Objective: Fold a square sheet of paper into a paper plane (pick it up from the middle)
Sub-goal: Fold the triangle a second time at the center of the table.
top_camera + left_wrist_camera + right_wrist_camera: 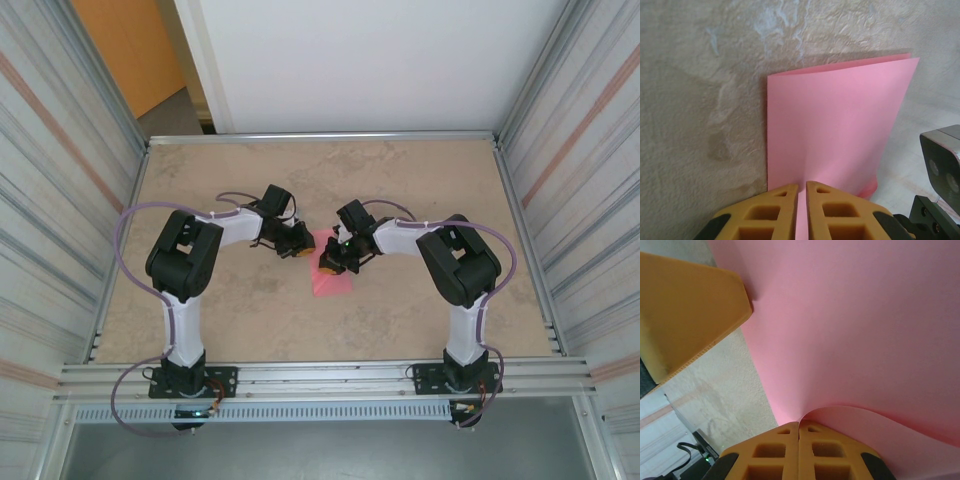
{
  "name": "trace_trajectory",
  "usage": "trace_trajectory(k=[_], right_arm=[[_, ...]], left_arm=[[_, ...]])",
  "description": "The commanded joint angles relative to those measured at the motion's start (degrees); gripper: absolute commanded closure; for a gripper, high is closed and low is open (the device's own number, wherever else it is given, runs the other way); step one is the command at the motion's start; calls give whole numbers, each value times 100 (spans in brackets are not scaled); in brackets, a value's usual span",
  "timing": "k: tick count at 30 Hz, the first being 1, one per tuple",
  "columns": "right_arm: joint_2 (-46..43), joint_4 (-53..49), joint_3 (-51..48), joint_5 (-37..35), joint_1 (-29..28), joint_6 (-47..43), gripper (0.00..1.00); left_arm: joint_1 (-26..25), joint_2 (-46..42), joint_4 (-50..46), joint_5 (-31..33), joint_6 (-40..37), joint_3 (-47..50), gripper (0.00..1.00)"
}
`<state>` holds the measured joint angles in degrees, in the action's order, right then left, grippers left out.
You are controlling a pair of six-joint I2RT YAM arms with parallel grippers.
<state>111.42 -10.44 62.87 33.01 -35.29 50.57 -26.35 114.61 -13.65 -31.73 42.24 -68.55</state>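
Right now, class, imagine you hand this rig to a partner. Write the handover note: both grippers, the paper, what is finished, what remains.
Left gripper: slightly open at the near edge of the square sheet of paper.
Right gripper: shut on another edge, which curls up at its fingertips.
Sheet: mid-table, between the arms.
Done: apparently one fold, two layers showing at the far edge.
Left: nose and wing folds.

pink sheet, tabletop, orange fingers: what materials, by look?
Sheet: thin matte paper, probably; it bows and holds a soft crease. Tabletop: mottled beige, stone-look, maybe laminate; low sheen. Fingers: orange, matte, plastic or foam with moulded cut-outs; cannot tell which.
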Motion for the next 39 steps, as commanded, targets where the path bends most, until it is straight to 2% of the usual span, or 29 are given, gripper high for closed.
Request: trace_trajectory(k=[1, 14, 26, 31, 39], right_arm=[[136, -169, 94, -22, -38, -64, 100], [257, -299, 42, -137, -35, -25, 92], [270, -377, 58, -194, -44, 32, 65], [278, -414, 59, -228, -48, 17, 64], [341, -524, -12, -387, -42, -1, 67]], left_arm=[[-72, 202, -323, 123, -45, 79, 85], [-72, 117, -335, 117, -23, 88, 85], [188, -758, -334, 261, 203, 123, 83], [354, -1170, -237, 330, 256, 404, 81], [266, -1537, 287, 66, 441, 954, 83]])
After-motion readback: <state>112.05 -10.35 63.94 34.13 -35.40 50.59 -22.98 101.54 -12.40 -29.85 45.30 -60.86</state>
